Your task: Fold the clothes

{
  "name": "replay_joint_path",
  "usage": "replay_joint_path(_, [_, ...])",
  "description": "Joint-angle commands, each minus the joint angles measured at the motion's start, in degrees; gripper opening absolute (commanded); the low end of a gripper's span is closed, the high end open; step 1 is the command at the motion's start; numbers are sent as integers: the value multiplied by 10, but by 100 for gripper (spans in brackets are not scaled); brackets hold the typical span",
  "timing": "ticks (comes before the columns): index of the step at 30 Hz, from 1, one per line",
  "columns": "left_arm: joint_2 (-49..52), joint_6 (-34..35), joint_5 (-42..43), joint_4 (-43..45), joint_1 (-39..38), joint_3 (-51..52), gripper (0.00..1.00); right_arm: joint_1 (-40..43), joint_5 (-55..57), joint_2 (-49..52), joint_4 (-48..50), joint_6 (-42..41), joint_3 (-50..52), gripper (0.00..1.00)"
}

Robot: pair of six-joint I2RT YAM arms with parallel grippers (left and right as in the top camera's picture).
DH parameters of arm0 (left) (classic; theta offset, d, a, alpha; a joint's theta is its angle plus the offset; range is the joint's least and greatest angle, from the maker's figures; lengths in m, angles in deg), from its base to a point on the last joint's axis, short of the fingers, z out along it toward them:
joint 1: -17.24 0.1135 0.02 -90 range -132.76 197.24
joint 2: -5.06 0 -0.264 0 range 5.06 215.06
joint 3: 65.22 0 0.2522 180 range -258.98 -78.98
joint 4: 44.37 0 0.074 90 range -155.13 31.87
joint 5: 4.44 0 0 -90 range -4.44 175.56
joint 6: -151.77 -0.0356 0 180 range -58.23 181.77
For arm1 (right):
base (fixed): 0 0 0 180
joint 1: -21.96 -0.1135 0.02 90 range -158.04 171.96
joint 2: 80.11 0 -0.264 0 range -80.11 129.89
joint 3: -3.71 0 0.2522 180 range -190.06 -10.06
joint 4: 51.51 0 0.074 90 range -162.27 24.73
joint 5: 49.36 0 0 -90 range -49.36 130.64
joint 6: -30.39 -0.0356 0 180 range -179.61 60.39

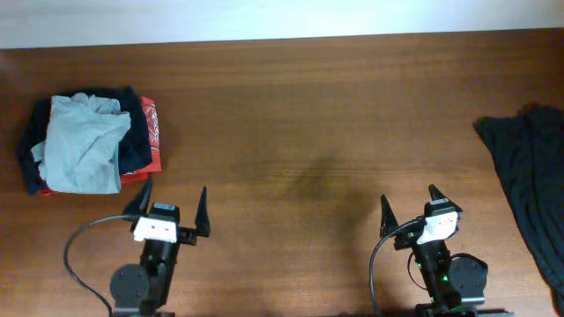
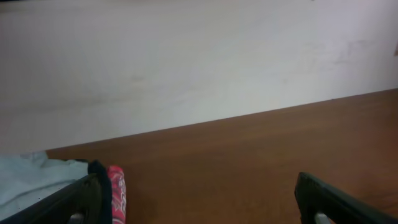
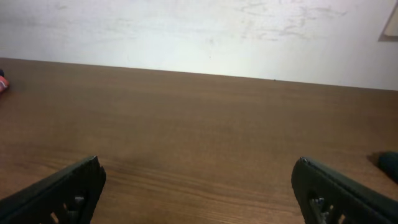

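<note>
Here, T-shirt [image 1: 81,145] atop folded pile [image 1: 148,132], near left gripper [image 1: 174,188], not touching.

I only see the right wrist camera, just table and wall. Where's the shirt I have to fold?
Observer: The pale grey-blue T-shirt lies crumpled on folded navy and red garments, at the left side of the table.
Operator: Is my other tool close to it?
Observer: The left tool is open and empty, just on the robot's side of that pile.
Operator: What's the dark thing on my right?
Observer: A dark loose garment, spread along the table's right edge.
</note>
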Motion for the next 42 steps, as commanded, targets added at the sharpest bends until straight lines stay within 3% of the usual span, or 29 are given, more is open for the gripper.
replay_joint_path(1, [-46,-10,-19,2,1,38,99,-3,5,-4,-4,-1,3,99])
replay_joint_path(6, [-77,-23,-23,-45,2,42,99,-3,5,-4,-4,-1,3,99])
replay_joint_path(13, [-134,-23,-35,-191,2,42,99,-3,5,-4,-4,-1,3,99])
replay_joint_path(42, [-162,-22,-33,-188,1,42,99,-3,5,-4,-4,-1,3,99])
